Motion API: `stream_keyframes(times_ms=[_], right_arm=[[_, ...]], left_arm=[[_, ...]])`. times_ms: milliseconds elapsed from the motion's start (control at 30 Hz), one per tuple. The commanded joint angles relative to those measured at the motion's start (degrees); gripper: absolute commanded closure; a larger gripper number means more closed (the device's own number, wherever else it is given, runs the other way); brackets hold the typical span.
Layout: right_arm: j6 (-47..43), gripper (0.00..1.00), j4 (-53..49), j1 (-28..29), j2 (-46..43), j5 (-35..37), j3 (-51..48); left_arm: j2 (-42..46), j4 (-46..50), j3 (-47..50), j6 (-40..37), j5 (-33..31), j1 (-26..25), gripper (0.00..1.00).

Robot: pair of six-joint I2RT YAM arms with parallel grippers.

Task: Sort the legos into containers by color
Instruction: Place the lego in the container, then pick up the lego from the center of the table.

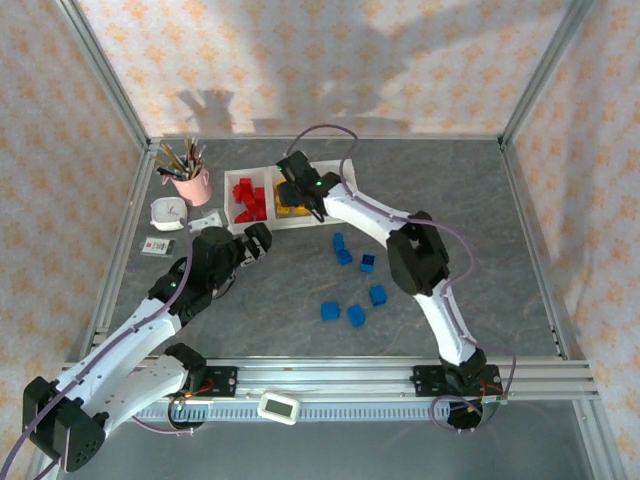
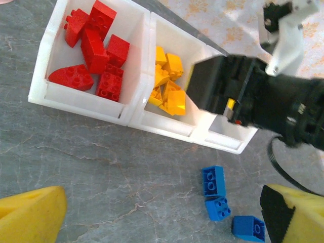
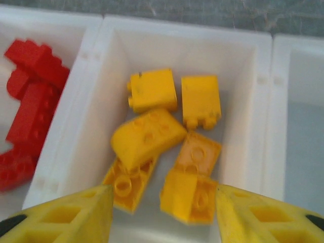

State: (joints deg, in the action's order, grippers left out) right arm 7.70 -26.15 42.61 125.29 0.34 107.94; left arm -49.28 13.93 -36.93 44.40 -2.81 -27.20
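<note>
**Right pincer spread wide over the yellow bin, blue bricks loose on the table**

The containers point(image 1: 262, 172), three joined white bins, sit toward the far left of the grey table point(image 1: 450, 200), just right of a pink cup of pencils point(image 1: 192, 186). The left-hand bin holds the red legos point(image 2: 96, 48), heaped against each other. The middle bin holds the yellow legos point(image 3: 149, 136), about six of them, lying at mixed angles and touching. Six blue legos point(image 1: 356, 315) lie scattered on the table on the near side of the tray, toward its right end. In the left wrist view three of them lie just in front of the third bin, two of them touching.

The right gripper point(image 3: 162, 212) hangs directly above the middle bin. Its fingers point(image 3: 76, 217) stand wide apart and clamp no brick; the yellow pieces lie in the bin below them. From overhead, its arm reaches across from the right base and covers part of the middle and third bins.

The left gripper point(image 2: 162, 215) hovers over the table just on the near side of the tray's left end, facing the bins, jaws wide apart with bare table between them.

A small white object point(image 1: 170, 212) and a flat card point(image 1: 158, 247) lie near the cup, left of the left arm
</note>
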Motion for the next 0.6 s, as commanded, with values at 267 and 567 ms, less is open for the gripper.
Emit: stream_keyframes(times_ms=[267, 567], right_arm=[[2.75, 0.4, 5.08, 0.37, -24.17, 2.56, -26.38], [3.56, 0.34, 5.41, 0.37, -30.21, 5.74, -39.8]], left_arm=[[0.61, -2.07, 1.69, -0.93, 6.78, 0.09, 0.01], [1.29, -7.21, 6.17, 2.84, 6.42, -2.86, 0.01]])
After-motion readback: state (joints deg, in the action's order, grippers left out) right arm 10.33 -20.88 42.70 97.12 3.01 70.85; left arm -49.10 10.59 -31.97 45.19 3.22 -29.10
